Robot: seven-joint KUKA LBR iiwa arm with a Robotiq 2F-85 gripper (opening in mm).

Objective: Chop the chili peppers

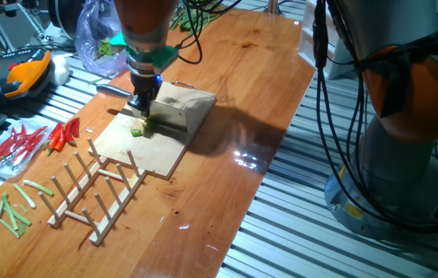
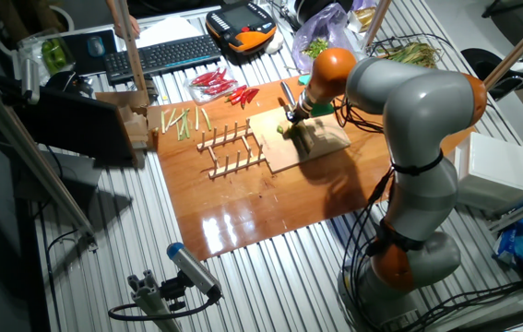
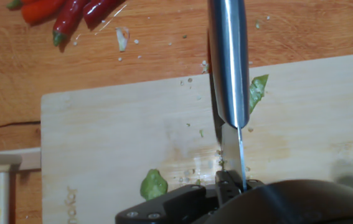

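I read the gripper [image 1: 141,105] as low over the far edge of the wooden board [image 1: 130,150], on the brown tabletop [image 1: 226,116]. In the hand view a knife [image 3: 229,68] runs straight out from the fingers, handle away from the camera and the thin blade edge seated between the dark pads, so the fingers are clamped on the knife.

The chili peppers [image 1: 139,130] sit on the board right under the tool: small bright green bits just beside the handle end of the blade in this fixed view. From the hand camera I count two pieces, one green bit [image 3: 154,185] near the bottom of frame left of the blade, and one sliver [image 3: 257,92] touching the right side of the knife (partly hidden behind the steel). Tiny seeds or flecks are scattered on the board around the blade.

The knife's broad blade is over the far right part of the board, just beside the gripper.

Left of the board: a wooden rack [image 1: 95,189] with upright pegs, touching or overlapping the board's near corner. Further left lie red chilies [image 1: 60,135] and pale green stalk sticks [image 1: 6,208], well apart from the board. The other fixed view shows the same layout, with the arm [image 2: 409,101] arched over the table.
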